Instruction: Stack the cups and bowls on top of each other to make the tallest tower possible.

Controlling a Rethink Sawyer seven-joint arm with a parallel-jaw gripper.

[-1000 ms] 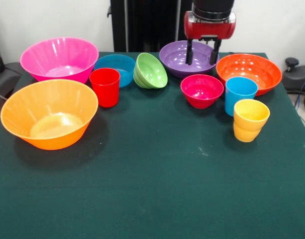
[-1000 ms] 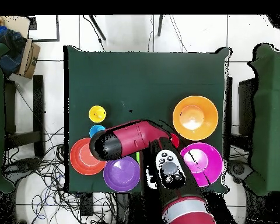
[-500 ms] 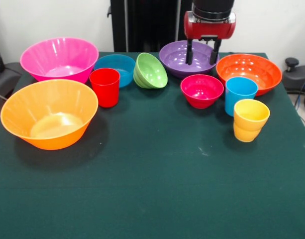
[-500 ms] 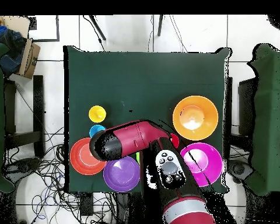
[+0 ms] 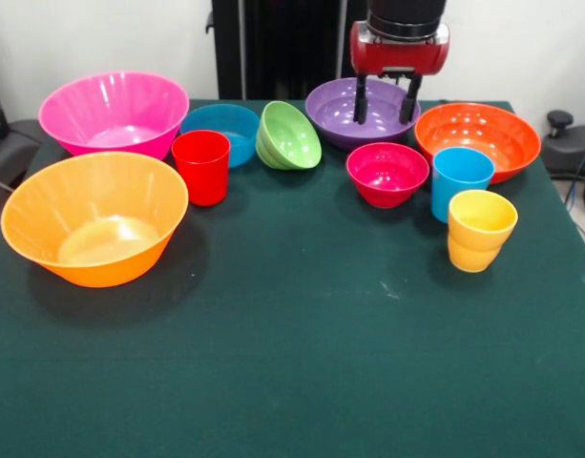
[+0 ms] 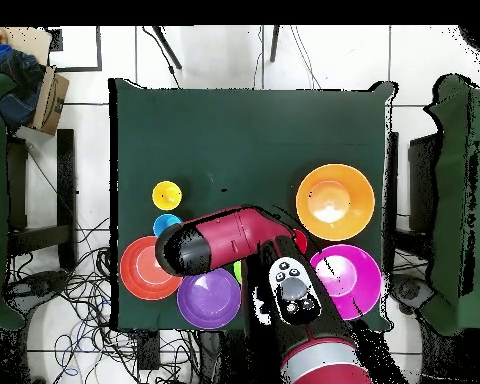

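My gripper hangs open over the crimson-pink bowl, its two fingers pointing down with nothing between them. To the right stand the orange bowl, the sky-blue cup and the yellow cup. The crimson-pink bowl sits just in front of the purple one. The green bowl lies tilted against the blue bowl. The red cup, the pink bowl and the yellow-orange bowl are on the left. From overhead, my arm hides the gripper.
All pieces stand apart on the dark green table, and none is stacked. A black column rises behind the table. In the overhead view, cables and a cardboard box lie on the floor beside the table.
The gripper has stayed almost still over the crimson-pink bowl. Nothing else has moved.
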